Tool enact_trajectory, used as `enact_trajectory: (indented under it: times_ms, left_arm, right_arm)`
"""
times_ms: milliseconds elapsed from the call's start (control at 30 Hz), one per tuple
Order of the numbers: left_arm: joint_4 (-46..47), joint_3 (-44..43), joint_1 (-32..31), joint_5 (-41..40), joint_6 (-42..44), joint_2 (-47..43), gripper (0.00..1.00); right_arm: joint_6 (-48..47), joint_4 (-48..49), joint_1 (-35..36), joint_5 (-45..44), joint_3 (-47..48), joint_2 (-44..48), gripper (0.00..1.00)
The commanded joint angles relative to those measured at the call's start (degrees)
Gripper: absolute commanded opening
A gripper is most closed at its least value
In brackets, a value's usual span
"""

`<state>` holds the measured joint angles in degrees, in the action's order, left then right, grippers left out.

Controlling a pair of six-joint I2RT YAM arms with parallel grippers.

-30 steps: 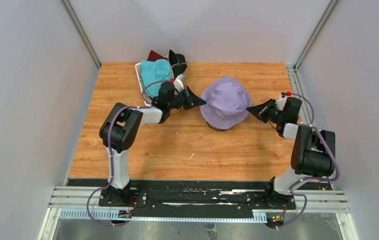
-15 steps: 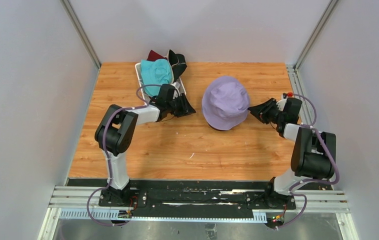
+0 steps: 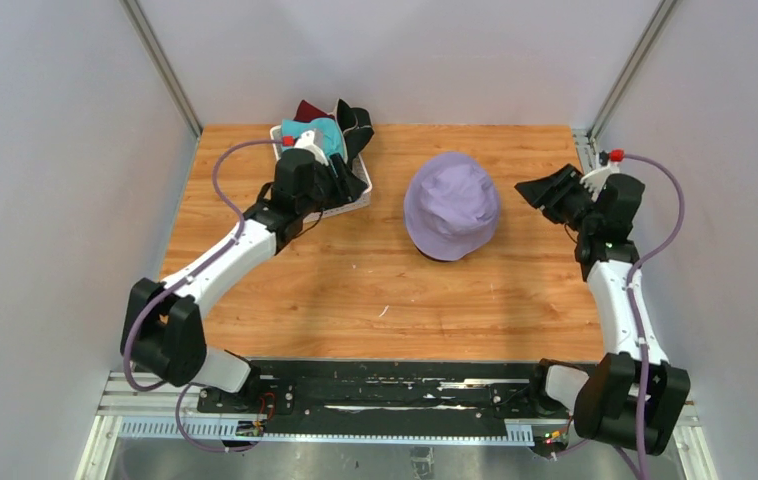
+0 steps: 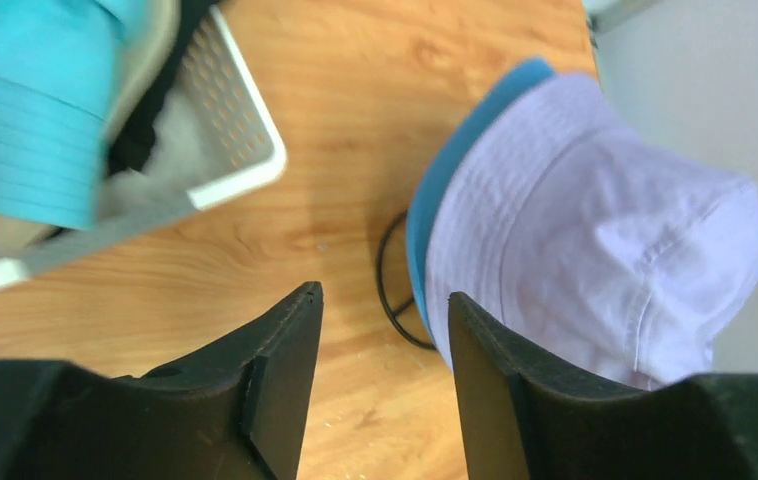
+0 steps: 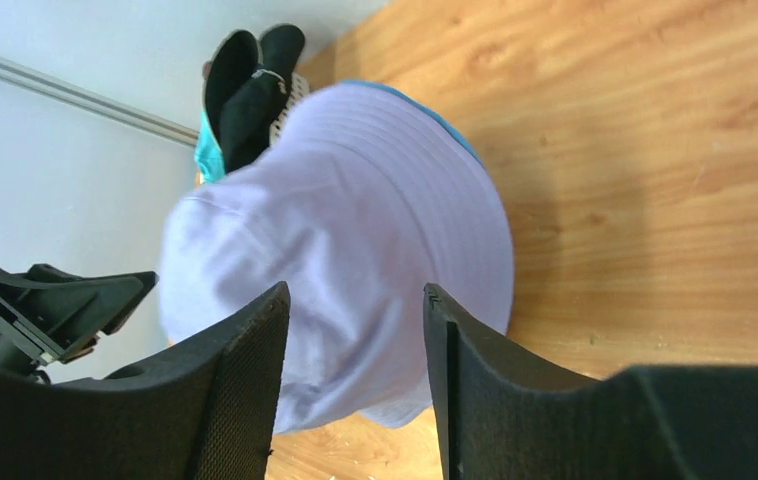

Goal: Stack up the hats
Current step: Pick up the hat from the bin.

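A lavender hat (image 3: 452, 205) sits crown-up in the middle of the table. It rests over a blue hat whose rim (image 4: 465, 150) peeks out, with a black wire stand (image 4: 387, 290) under both. A teal hat (image 3: 320, 135), a dark red hat (image 3: 307, 108) and a black hat (image 3: 355, 118) lie piled in a white basket (image 3: 363, 192) at the back left. My left gripper (image 3: 345, 183) hovers open by the basket's right edge, clear of the lavender hat (image 4: 595, 230). Right of that hat, and apart from it, my right gripper (image 3: 543, 190) is open and empty.
The basket's rim (image 4: 245, 130) lies close to the left fingers (image 4: 285, 350). Grey walls with metal posts close in the table on three sides. Bare wood (image 3: 375, 290) spreads between the hat stack and the arm bases.
Both grippers opened and drew away from the lavender hat's brim. The left one swung back toward the basket, the right one rose toward the back right. The hat settled lower.
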<state>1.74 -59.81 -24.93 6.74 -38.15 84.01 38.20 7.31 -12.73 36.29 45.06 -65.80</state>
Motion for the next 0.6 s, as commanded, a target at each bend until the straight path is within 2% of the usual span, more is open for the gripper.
enact_trajectory:
  times_ms: [0, 100, 233, 300, 367, 467, 567]
  left_arm:
    - [-9.19, -5.4, 0.12, -15.12, 6.66, -4.15, 0.56]
    - [-15.44, -11.24, 0.29, -24.6, 10.2, -2.02, 0.56]
    - [-23.19, -20.33, 1.97, -32.3, 12.06, 5.63, 0.55]
    - [-23.94, -22.21, 5.67, -28.5, 9.74, 9.43, 0.52]
    - [-21.21, -20.51, 9.8, -20.11, 6.09, 12.15, 0.5]
    - [-12.75, -13.0, 14.93, -5.97, -1.41, 11.91, 0.47]
    - [-3.34, -3.24, 16.29, -2.22, -7.22, 7.99, 0.47]
  right_arm:
    - [-4.84, -8.1, 0.33, -0.7, 7.13, 3.52, 0.52]
    - [-6.67, -11.06, 0.94, 0.14, 12.81, 4.05, 0.54]
    - [-9.47, -14.52, 4.38, -0.45, 19.7, 2.6, 0.56]
    - [-10.27, -14.82, 6.53, -1.3, 21.37, 2.37, 0.56]
    - [-10.96, -15.12, 8.72, -2.34, 21.96, 2.59, 0.56]
    - [-11.74, -15.16, 10.59, -3.23, 21.25, 2.77, 0.56]
    - [-11.95, -14.84, 11.05, -3.42, 19.99, 2.93, 0.56]
